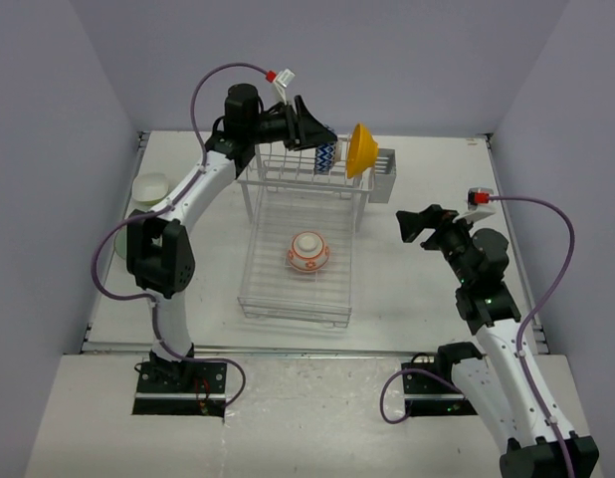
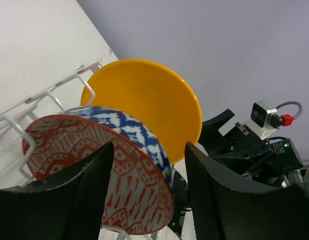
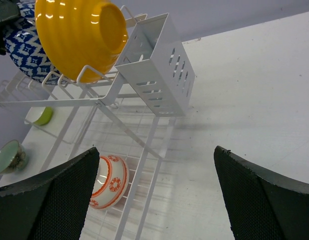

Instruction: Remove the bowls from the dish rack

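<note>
The white wire dish rack (image 1: 300, 299) stands mid-table. On its upper tier the blue-and-white zigzag bowl (image 1: 325, 156) and the orange-yellow bowl (image 1: 361, 149) stand on edge. My left gripper (image 2: 148, 150) is open, its jaws on either side of the zigzag bowl's (image 2: 119, 170) rim, with a gap on the right side. The white bowl with orange-red pattern (image 1: 307, 251) lies upside down on the lower tray. My right gripper (image 3: 155, 150) is open and empty, right of the rack. The lime green bowl (image 3: 43, 116) and the mint green bowl (image 3: 9, 156) sit on the table left of the rack.
The small cutlery holder (image 1: 383, 174) hangs at the rack's back right corner, close to the orange-yellow bowl. Purple walls close in the table on three sides. The left arm's elbow (image 1: 160, 257) hangs over the table's left part, near the green bowls.
</note>
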Controlling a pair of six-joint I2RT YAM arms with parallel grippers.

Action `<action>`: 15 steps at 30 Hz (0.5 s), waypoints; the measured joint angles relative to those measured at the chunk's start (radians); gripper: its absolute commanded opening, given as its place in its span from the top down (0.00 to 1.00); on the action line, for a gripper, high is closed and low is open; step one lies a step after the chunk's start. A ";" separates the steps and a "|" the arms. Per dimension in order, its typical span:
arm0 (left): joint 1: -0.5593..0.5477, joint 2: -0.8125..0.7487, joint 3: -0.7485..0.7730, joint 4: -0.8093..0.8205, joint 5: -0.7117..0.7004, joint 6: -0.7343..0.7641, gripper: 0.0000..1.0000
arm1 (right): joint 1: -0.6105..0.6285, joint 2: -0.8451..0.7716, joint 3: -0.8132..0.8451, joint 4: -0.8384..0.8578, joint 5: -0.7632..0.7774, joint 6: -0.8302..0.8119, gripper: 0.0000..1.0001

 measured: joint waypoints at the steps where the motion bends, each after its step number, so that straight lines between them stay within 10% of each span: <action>1: -0.008 0.001 0.006 -0.001 0.000 0.001 0.41 | 0.000 -0.003 0.000 0.000 0.000 0.000 0.04; 15: -0.021 0.002 0.078 -0.104 -0.032 0.031 0.62 | 0.000 -0.033 -0.005 -0.004 0.000 -0.003 0.04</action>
